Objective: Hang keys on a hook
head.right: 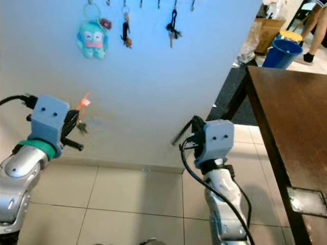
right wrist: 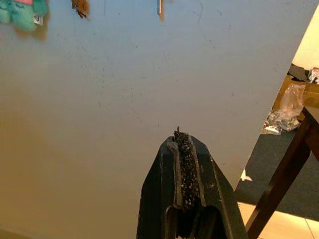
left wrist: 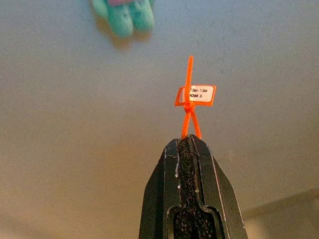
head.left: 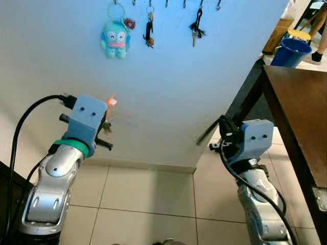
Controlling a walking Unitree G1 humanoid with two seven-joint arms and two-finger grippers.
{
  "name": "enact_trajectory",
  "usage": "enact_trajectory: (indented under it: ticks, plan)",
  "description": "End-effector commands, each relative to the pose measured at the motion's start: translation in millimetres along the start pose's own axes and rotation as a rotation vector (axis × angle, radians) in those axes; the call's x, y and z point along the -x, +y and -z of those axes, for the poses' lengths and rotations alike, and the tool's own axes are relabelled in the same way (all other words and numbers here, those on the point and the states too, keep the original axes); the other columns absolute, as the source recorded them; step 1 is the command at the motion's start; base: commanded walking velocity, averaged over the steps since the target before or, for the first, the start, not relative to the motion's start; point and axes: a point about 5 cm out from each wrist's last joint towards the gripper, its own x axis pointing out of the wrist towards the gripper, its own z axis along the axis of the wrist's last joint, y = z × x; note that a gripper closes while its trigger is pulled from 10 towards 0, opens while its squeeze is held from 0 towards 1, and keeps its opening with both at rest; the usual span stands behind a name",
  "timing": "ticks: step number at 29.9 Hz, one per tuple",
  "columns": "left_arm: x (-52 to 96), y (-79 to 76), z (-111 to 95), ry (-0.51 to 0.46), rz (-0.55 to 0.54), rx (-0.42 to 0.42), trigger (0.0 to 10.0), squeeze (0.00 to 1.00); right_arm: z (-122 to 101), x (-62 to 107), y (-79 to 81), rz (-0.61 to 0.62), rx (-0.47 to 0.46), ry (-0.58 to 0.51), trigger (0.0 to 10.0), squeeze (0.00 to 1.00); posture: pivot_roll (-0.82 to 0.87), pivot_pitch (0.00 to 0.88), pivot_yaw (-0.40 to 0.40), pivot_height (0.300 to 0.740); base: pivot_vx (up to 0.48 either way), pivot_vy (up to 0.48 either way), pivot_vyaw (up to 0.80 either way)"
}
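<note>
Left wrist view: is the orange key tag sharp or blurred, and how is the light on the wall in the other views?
Left wrist view: the orange key tag is fairly sharp with partly legible print, while the teal plush keychain behind is soft. Left eye view: the wall looks bluish and unevenly lit. Right wrist view: the wall appears warmer, darkening to yellow-brown lower down, and the shut right gripper is in focus.

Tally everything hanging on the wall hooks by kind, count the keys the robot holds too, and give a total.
Teal plush toy keychain on the wall: 1
Key bunches hanging on the wall, one brown-fobbed, one black-tasselled: 2
Orange-tagged keys held in the left end effector: 1
Total: 4
</note>
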Motion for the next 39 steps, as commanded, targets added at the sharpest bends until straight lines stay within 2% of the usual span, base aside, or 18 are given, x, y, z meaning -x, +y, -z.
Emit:
enact_trajectory:
  ticks: [1, 7, 16, 23, 27, 35, 39]
  plan:
    - [1.6, 4.1, -3.3, -0.012, -0.025, -0.004, 10.0, 0.00, -1.8, 0.8, 0.0, -0.004, -0.007, 0.002, 10.0, 0.00, 0.02, 0.000, 0.049, 0.740, 0.000, 0.000, 0.00]
    - [1.8, 7.5, -9.7, -0.052, -0.041, -0.013, 10.0, 0.00, -1.8, 0.3, -0.1, -0.004, -0.017, 0.007, 10.0, 0.00, 0.02, 0.000, 0.049, 0.740, 0.104, 0.000, 0.00]
    - [3.1, 4.8, -12.4, -0.064, -0.028, -0.005, 10.0, 0.00, -2.3, 2.1, 0.3, -0.004, -0.012, 0.010, 10.0, 0.00, 0.02, 0.000, 0.046, 0.740, 0.480, 0.000, 0.00]
    - [21.0, 0.1, -13.5, -0.051, 0.069, -0.007, 10.0, 0.00, -7.5, 1.6, -3.4, -0.005, 0.008, -0.007, 10.0, 0.00, 0.02, 0.000, 0.032, 0.740, 0.467, 0.000, 0.00]
    - [23.5, 1.0, -18.6, -0.067, 0.088, 0.000, 10.0, 0.00, -9.4, 2.0, -5.1, 0.000, 0.012, -0.014, 10.0, 0.00, 0.02, 0.000, 0.031, 0.740, 0.459, 0.000, 0.00]
    - [26.0, 1.0, -28.5, -0.111, 0.121, -0.005, 10.0, 0.00, -7.3, 11.6, -10.2, -0.028, 0.061, -0.014, 10.0, 0.00, 0.02, 0.000, 0.028, 0.740, 0.419, 0.000, 0.00]
    - [32.1, 1.3, -36.3, -0.159, 0.153, -0.005, 10.0, 0.00, 1.5, 23.7, -14.2, -0.068, 0.106, 0.000, 10.0, 0.00, 0.03, 0.000, 0.027, 0.740, 0.000, 0.000, 0.00]
